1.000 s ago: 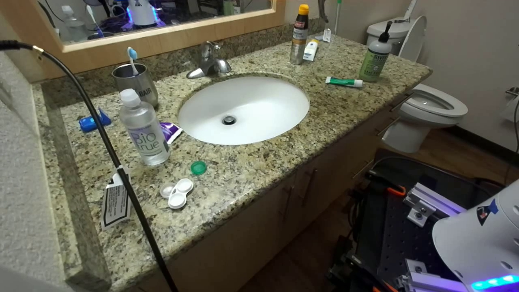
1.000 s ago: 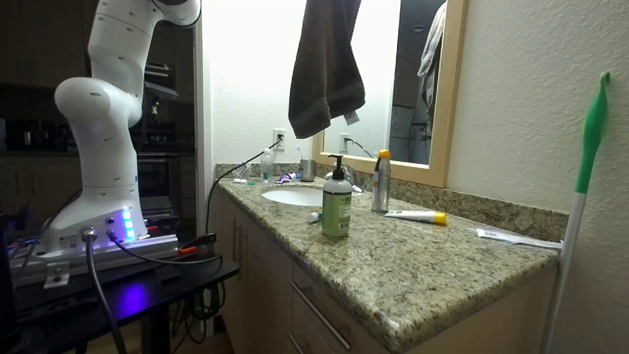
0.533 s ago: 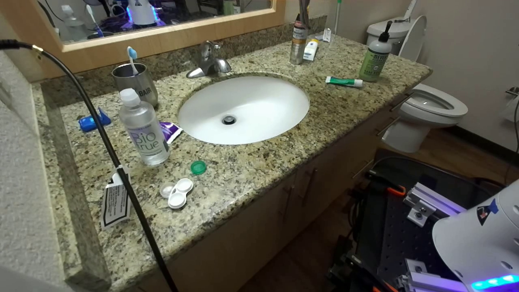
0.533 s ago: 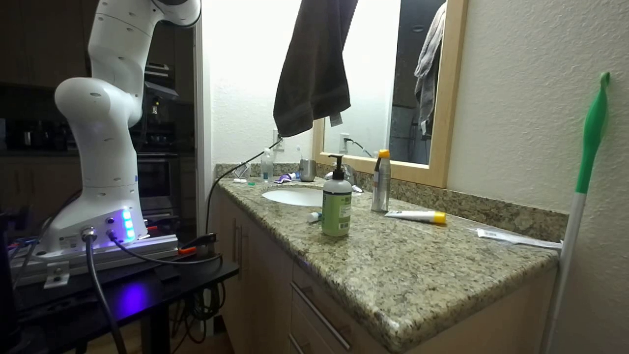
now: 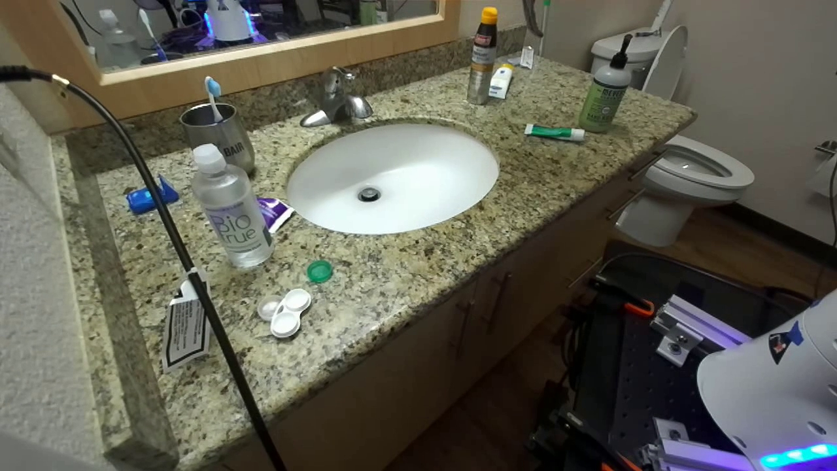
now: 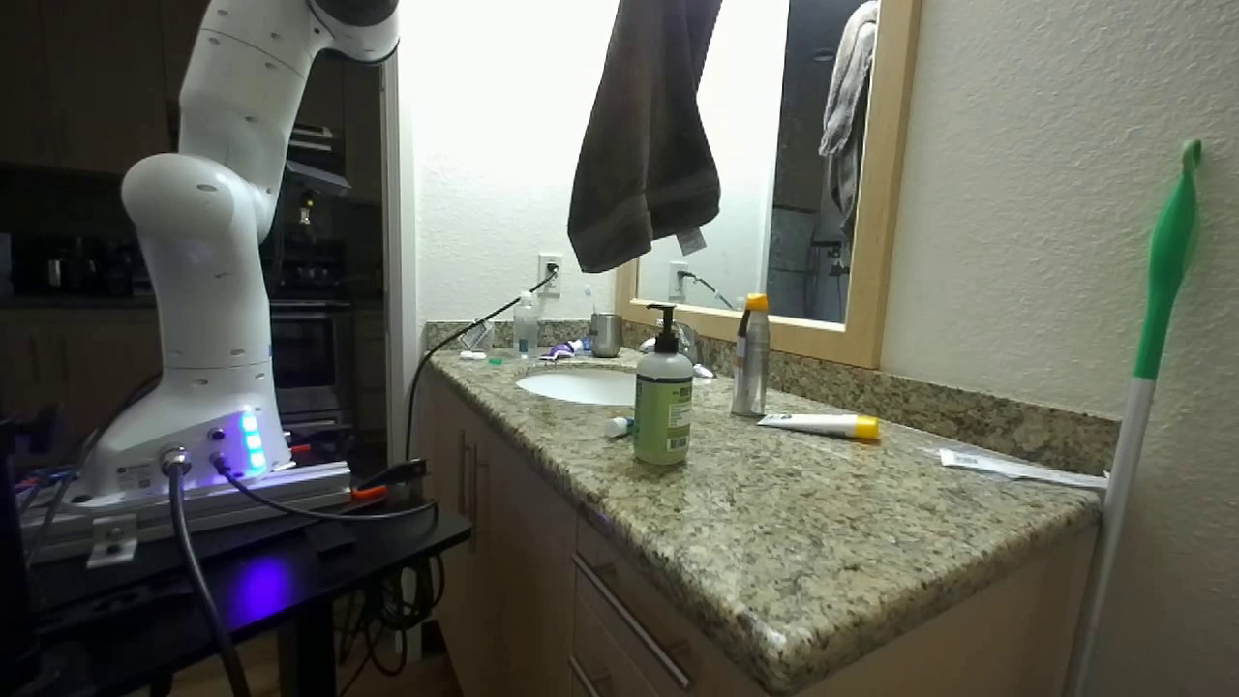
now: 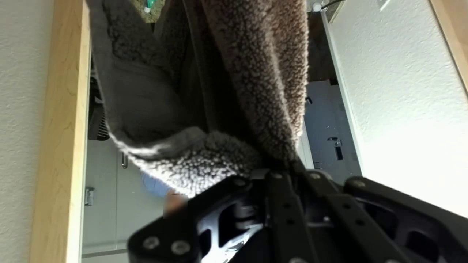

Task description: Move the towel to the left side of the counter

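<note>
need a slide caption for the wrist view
Wrist view: fleecy grey-brown towel pinched in the hand, a wooden frame at picture left.

I am counting one gripper and one towel in the wrist view; in both exterior views I am tallying one counter, one sink, one faucet, one mirror, one metal cup, one clear bottle, one pump bottle and one yellow-capped can; in an exterior view I am marking down one toothbrush, one lens case, one green cap, at least three tubes and one toilet
</note>
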You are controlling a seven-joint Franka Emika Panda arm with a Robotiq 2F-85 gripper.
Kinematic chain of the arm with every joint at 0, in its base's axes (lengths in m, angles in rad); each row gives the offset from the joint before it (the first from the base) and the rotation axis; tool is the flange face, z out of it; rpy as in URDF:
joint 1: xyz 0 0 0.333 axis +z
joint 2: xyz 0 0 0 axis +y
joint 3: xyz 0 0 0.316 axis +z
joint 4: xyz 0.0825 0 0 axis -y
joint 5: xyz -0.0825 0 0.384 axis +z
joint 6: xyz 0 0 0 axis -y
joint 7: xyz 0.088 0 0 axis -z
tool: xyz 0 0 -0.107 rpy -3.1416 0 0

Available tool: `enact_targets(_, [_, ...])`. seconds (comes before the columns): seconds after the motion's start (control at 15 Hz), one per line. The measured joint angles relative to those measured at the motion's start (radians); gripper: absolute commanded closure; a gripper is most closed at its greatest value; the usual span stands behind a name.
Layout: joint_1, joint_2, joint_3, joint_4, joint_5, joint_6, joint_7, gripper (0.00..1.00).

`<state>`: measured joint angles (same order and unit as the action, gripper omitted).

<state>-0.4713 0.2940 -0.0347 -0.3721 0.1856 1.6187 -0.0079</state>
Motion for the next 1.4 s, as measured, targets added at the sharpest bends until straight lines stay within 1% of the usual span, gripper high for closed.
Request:
enact_targets(0.13, [0.143, 0.048, -0.02, 0.001, -0.124, 0.072, 0.109, 0.99])
enact_targets(0.27, [0.26, 0.089, -0.04, 0.001, -0.22, 0.141, 0.222, 0.99])
enact_targets(0.4, [0.345, 0.125, -0.067, 0.001, -0.296, 0.216, 0.337, 0.99])
enact_targets(0.53, [0.4, 0.158, -0.097, 0.002, -0.35, 0.271, 0.47, 0.99])
enact_targets(0.67, [0.428, 0.184, -0.124, 0.002, -0.376, 0.321, 0.604, 0.99])
enact_targets(0.73, [0.435, 0.192, -0.135, 0.002, -0.381, 0.341, 0.663, 0.94])
enact_targets(0.8, [0.439, 0.196, -0.14, 0.002, -0.381, 0.355, 0.705, 0.94])
enact_targets(1.0, [0.444, 0.196, -0.143, 0.006, -0.381, 0.36, 0.746, 0.94])
enact_targets(1.07, [0.444, 0.196, -0.144, 0.006, -0.381, 0.36, 0.748, 0.99])
enact_targets(1.27, [0.443, 0.197, -0.145, 0.004, -0.381, 0.356, 0.749, 0.99])
enact_targets(1.33, [0.446, 0.204, -0.153, 0.003, -0.395, 0.36, 0.779, 0.99])
enact_targets(1.4, [0.454, 0.22, -0.169, 0.001, -0.419, 0.371, 0.844, 0.99])
